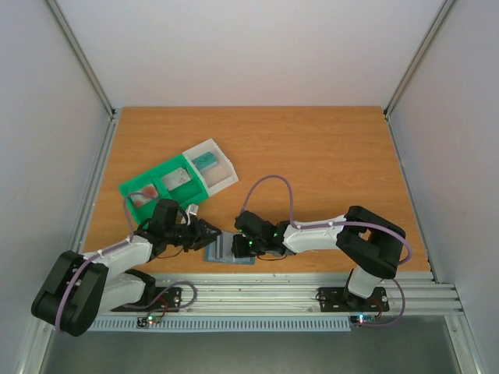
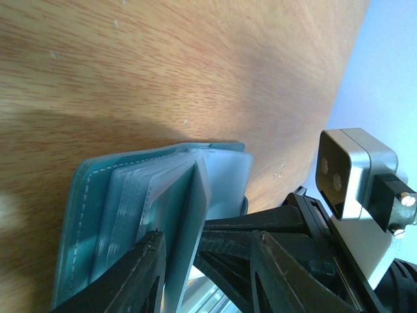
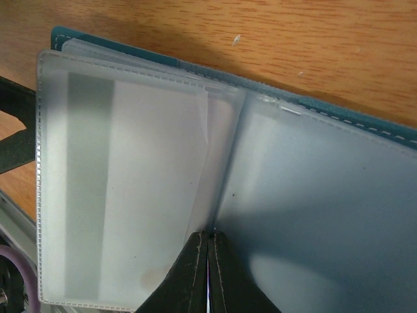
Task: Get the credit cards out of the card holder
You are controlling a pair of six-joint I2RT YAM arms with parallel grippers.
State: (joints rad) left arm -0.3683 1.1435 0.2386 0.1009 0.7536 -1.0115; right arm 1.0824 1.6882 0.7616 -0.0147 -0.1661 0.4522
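Hugging near table (image 1: 327, 156) edge: card holder (image 1: 224, 251)

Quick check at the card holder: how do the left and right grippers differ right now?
Jaws: the left gripper holds them apart; the right gripper has them pressed together.
Placement: the left gripper straddles a raised clear sleeve of the card holder; the right gripper sits at its fold.
Side: the left gripper reaches in from the holder's left, the right gripper from its right.
Both are low at the open holder.
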